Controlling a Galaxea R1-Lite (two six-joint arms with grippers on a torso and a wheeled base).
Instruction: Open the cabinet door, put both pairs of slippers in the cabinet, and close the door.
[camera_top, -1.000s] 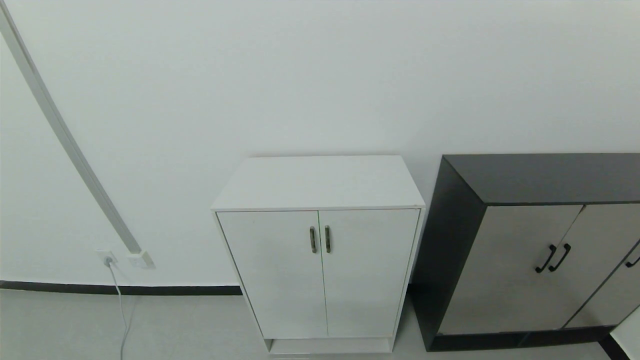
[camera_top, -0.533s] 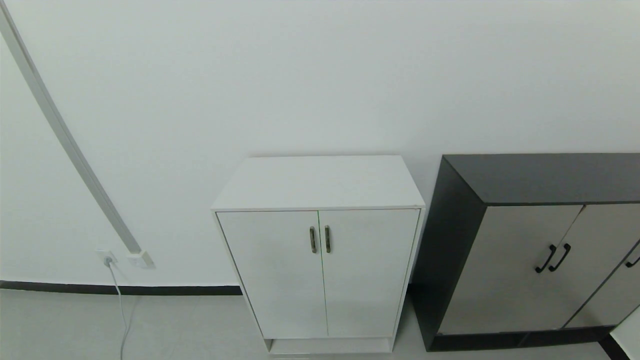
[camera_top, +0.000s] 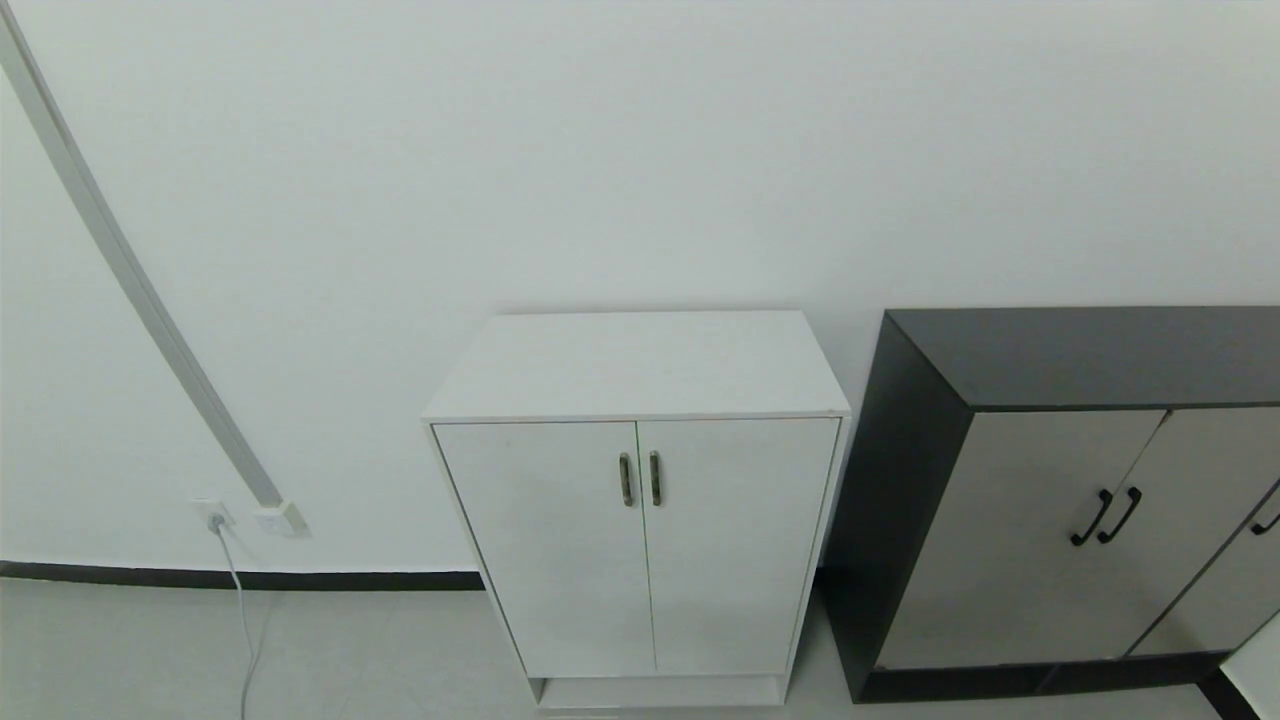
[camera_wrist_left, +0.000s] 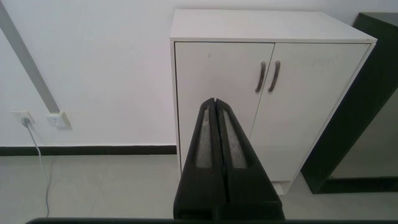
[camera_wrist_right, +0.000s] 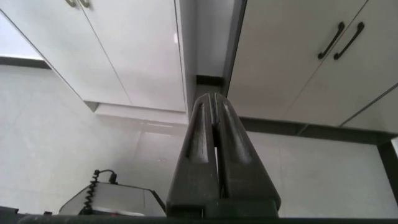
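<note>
A white two-door cabinet (camera_top: 640, 520) stands against the wall with both doors closed; two dark vertical handles (camera_top: 640, 478) sit side by side at the middle seam. In the left wrist view the same white cabinet (camera_wrist_left: 298, 93) is ahead of my left gripper (camera_wrist_left: 215, 102), which is shut and empty, some way back from the doors. My right gripper (camera_wrist_right: 214, 99) is shut with nothing in it, held low over the floor in front of the gap between the white cabinet (camera_wrist_right: 124, 50) and the dark one.
A black cabinet with grey doors (camera_top: 1060, 500) stands just right of the white one. A wall socket with a grey cable (camera_top: 235, 590) is at the left, below a slanted cable duct (camera_top: 130, 270). Pale floor tiles (camera_wrist_right: 74, 143) lie in front.
</note>
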